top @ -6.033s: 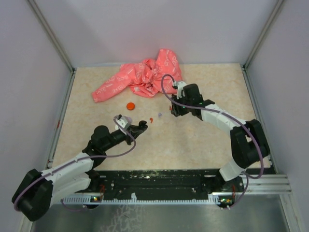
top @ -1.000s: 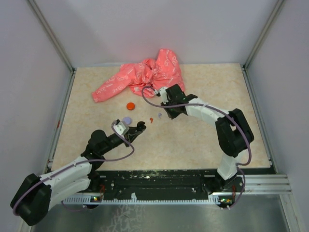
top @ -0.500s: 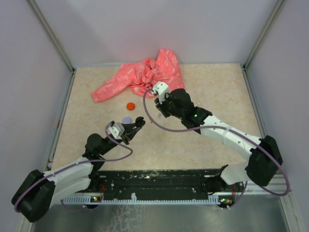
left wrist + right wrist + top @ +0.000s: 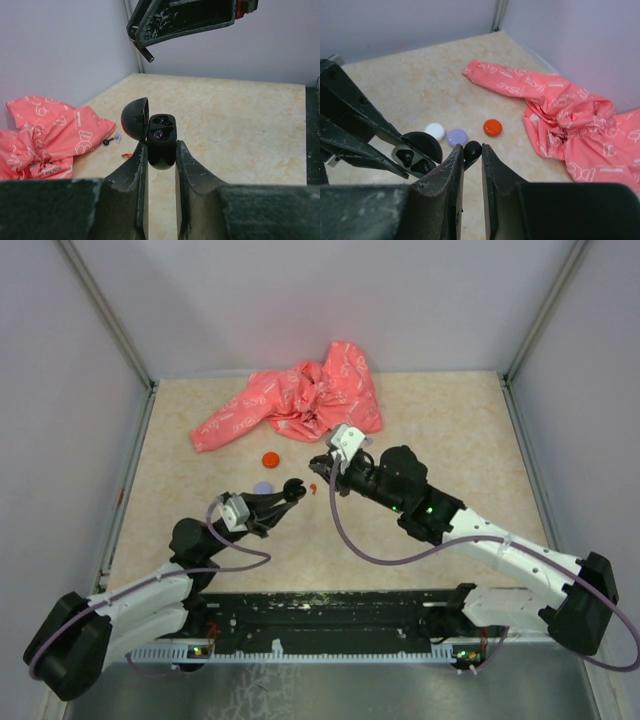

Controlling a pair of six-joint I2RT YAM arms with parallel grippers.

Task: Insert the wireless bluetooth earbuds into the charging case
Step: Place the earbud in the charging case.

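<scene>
Right wrist view: the earbud (image 4: 472, 147) is half hidden between the right gripper's (image 4: 472, 151) fingers, and the cloth (image 4: 570, 120) runs off the right edge. Left wrist view: the case (image 4: 161, 132) is held in plain view by the left gripper (image 4: 160, 147); the right gripper is cut off by the top edge. Two specks (image 4: 112, 141) near the cloth are too small to name.

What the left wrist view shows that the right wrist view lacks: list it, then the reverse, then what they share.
Left wrist only: a tiny red piece and a tiny dark-and-white piece on the beige table beside the crumpled pink printed cloth. Right wrist only: a white round disc, a lavender round disc and a red-orange round disc. Both: that cloth, a small black earbud pinched in the right tool, and the open black glossy charging case gripped in the left tool.
</scene>
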